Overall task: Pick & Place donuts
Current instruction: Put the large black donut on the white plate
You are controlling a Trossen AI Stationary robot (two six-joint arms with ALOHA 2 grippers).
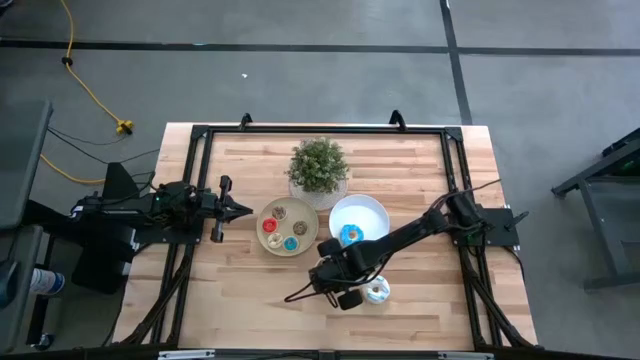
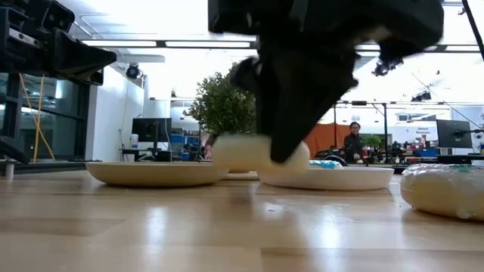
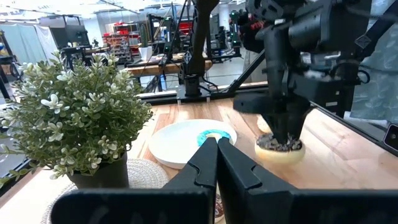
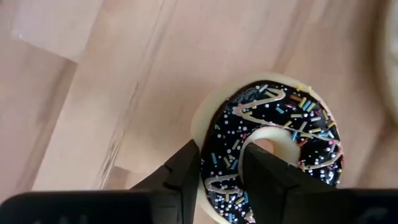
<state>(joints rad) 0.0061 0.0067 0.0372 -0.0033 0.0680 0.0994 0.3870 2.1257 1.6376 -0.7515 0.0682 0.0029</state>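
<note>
Wooden tabletop (image 1: 250,300): five small iced donuts (image 1: 283,227) on round tan plate (image 1: 309,229); blue donut (image 1: 349,235) on round white plate (image 1: 372,213); white donut (image 1: 377,291) loose; right gripper (image 4: 221,171) pinching chocolate sprinkled donut (image 4: 280,152) near front edge; left gripper (image 3: 216,155) clenched, idle.

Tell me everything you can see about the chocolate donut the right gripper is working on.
The chocolate donut is a pale tan ring topped with dark glossy icing, coloured sprinkles and a thin tan drizzle; it looks like plastic. It is held just above the wooden table, near the front, in front of the white plate. The right gripper straddles one side of the ring: one finger sits in the hole, the other outside the rim, both touching the icing.
</note>
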